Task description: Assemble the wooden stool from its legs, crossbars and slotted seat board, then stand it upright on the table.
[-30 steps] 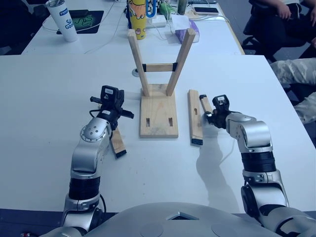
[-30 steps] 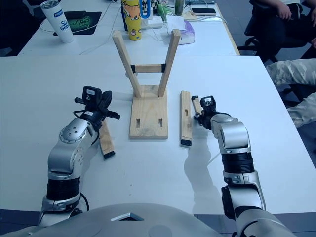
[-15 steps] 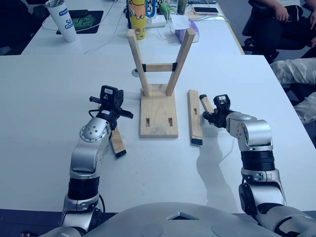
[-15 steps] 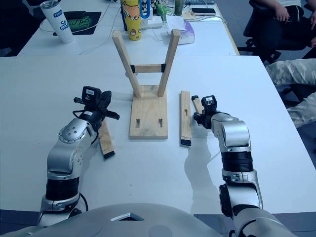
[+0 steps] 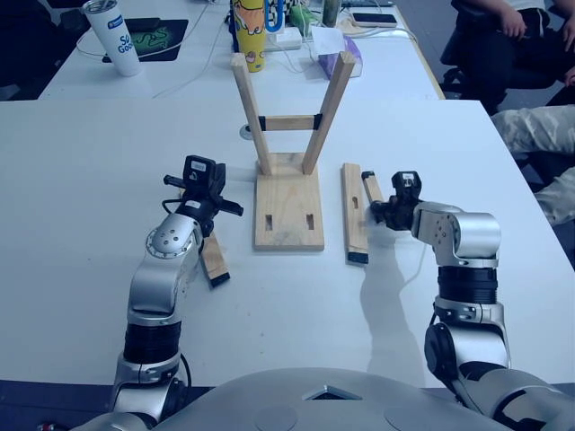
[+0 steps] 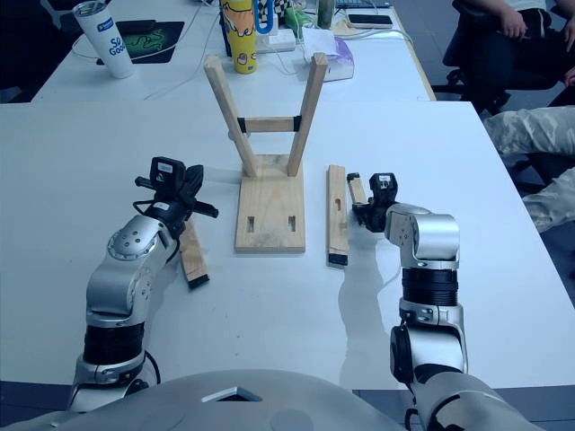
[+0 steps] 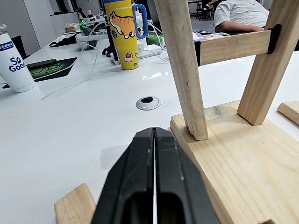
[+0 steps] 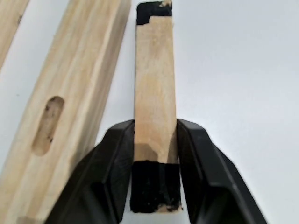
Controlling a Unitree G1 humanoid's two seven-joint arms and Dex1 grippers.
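Note:
The slotted seat board (image 5: 288,218) lies flat at the table's middle, with two legs (image 5: 252,112) standing in its far end, joined by a crossbar (image 5: 290,122). A third leg (image 5: 353,224) lies loose just right of the board. Beside it lies a short black-tipped crossbar (image 8: 155,88), and my right gripper (image 8: 155,127) is shut on its near end. Left of the board, my left gripper (image 7: 154,137) is shut on nothing, hovering over a fourth leg (image 5: 214,259) that lies on the table.
A second table behind holds a white tumbler (image 5: 115,36), a yellow cup (image 5: 251,31) and a purple box (image 5: 341,61). A round cable grommet (image 5: 245,133) sits behind the stool. A seated person's knees (image 5: 539,126) are at the right edge.
My right elbow has swung slightly inward to the left while its gripper stays on the crossbar. The left arm and the wooden parts have not moved.

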